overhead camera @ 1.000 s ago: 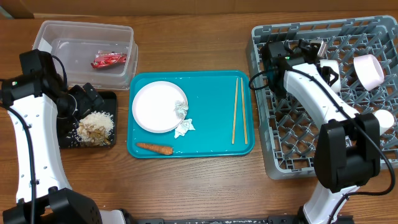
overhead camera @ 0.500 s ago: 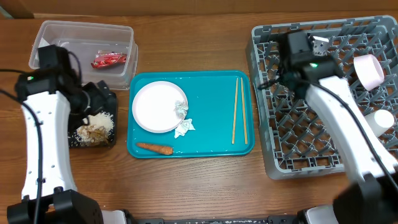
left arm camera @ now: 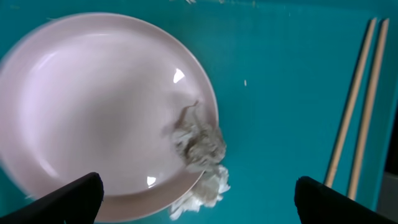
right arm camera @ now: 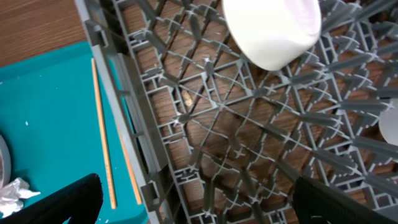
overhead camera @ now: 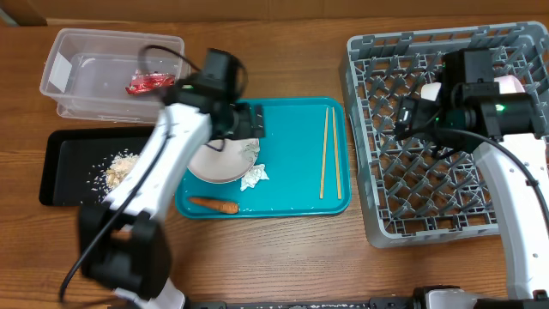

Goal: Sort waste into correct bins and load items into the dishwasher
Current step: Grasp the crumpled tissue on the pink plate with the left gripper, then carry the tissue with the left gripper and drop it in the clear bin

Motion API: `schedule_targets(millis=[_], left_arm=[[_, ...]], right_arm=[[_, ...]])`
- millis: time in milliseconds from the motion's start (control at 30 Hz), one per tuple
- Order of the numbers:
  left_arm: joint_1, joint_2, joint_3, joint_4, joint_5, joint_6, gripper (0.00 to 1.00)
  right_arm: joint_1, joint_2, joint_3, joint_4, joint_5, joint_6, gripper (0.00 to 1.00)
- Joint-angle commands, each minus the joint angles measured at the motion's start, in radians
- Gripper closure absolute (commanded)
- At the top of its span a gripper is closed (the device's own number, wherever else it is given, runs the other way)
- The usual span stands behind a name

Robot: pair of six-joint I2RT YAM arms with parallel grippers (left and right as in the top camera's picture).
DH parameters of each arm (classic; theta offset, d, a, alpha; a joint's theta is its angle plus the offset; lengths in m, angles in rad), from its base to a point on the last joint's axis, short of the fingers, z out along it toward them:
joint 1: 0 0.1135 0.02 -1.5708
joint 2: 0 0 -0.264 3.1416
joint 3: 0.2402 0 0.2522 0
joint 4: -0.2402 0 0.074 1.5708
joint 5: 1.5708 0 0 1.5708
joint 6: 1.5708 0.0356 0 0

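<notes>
My left gripper (overhead camera: 247, 121) hangs open and empty over the round white plate (overhead camera: 214, 163) on the teal tray. In the left wrist view (left arm camera: 199, 208) its fingers straddle the plate (left arm camera: 93, 99) and crumpled white tissue (left arm camera: 199, 142); more tissue (overhead camera: 255, 177) lies off the rim. The carrot (overhead camera: 214, 205) and chopsticks (overhead camera: 329, 150) lie on the teal tray. The red wrapper (overhead camera: 150, 82) is in the clear tub (overhead camera: 64, 51). Food scraps (overhead camera: 120, 167) lie in the black tray (overhead camera: 64, 184). My right gripper (overhead camera: 410, 112) is open and empty above the grey dish rack (overhead camera: 369, 172), with a white cup (right arm camera: 273, 28) in the rack.
The teal serving tray (overhead camera: 292, 184) sits between the bins and the rack. Another pale cup (overhead camera: 512, 84) sits at the rack's far right, partly behind my right arm. The rack's left wall (right arm camera: 127, 106) stands next to the chopsticks (right arm camera: 102, 137).
My left arm has swung right from the black tray to above the plate. My right arm has risen a little over the rack.
</notes>
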Motion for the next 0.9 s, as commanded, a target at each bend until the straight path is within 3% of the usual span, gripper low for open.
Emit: schedule_targets(millis=[0, 367, 467, 667, 867], left_arm=[[-0.046, 0.123, 0.013, 0.023, 0.003, 0.019, 0.0], [-0.056, 0.214, 0.015, 0.026, -0.005, 0.02, 0.14], [-0.056, 0.214, 0.015, 0.026, -0.005, 0.028, 0.31], [-0.056, 0.214, 0.015, 0.013, -0.024, 0.031, 0.5], [-0.056, 0.213, 0.037, -0.024, -0.043, 0.053, 0.79]], right_arm=[[-0.01, -0.014, 0.015, 0.004, -0.01, -0.006, 0.0], [-0.01, -0.01, 0.015, 0.006, -0.01, -0.006, 0.0], [-0.01, -0.007, 0.015, 0.005, -0.01, -0.006, 0.0], [-0.011, 0.005, 0.015, 0.005, -0.01, -0.006, 0.0], [-0.011, 0.005, 0.015, 0.004, -0.01, -0.007, 0.0]])
